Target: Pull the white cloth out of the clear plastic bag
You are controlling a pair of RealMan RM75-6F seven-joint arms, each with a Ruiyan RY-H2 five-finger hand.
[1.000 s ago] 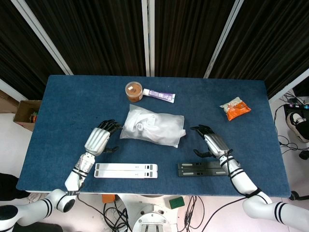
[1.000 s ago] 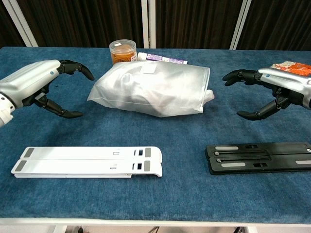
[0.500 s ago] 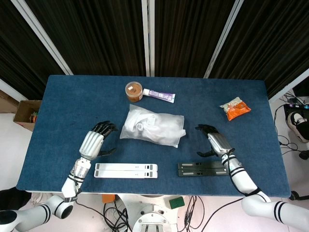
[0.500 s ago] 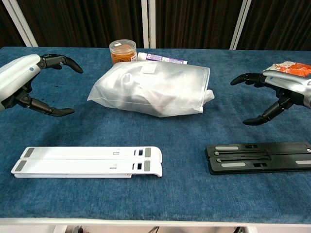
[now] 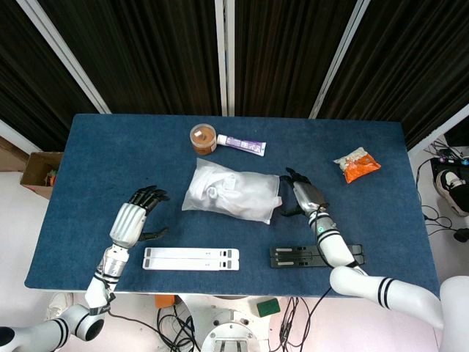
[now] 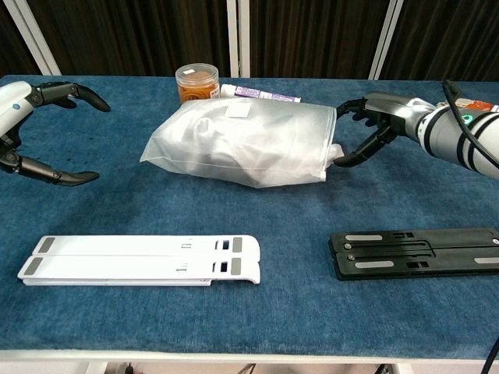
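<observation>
The clear plastic bag (image 5: pixel 233 192) (image 6: pixel 245 144) lies in the middle of the blue table with the white cloth (image 5: pixel 220 187) (image 6: pixel 226 140) bunched inside it. A bit of cloth pokes out at the bag's right end (image 6: pixel 335 152). My right hand (image 5: pixel 300 195) (image 6: pixel 373 125) is open at that right end, fingers spread around the bag's mouth, thumb tip near the protruding cloth. My left hand (image 5: pixel 132 220) (image 6: pixel 23 128) is open, well to the left of the bag and apart from it.
A white folded stand (image 5: pixel 191 258) (image 6: pixel 140 259) lies at the front left, a black one (image 5: pixel 315 256) (image 6: pixel 417 252) at the front right. Behind the bag stand an orange-filled jar (image 5: pixel 204 138) and a tube (image 5: pixel 242 144). A snack packet (image 5: pixel 357 164) lies at the far right.
My right hand has swung left from the open table to the bag's right end. My left hand has drawn further left, away from the bag. The bag has not moved.
</observation>
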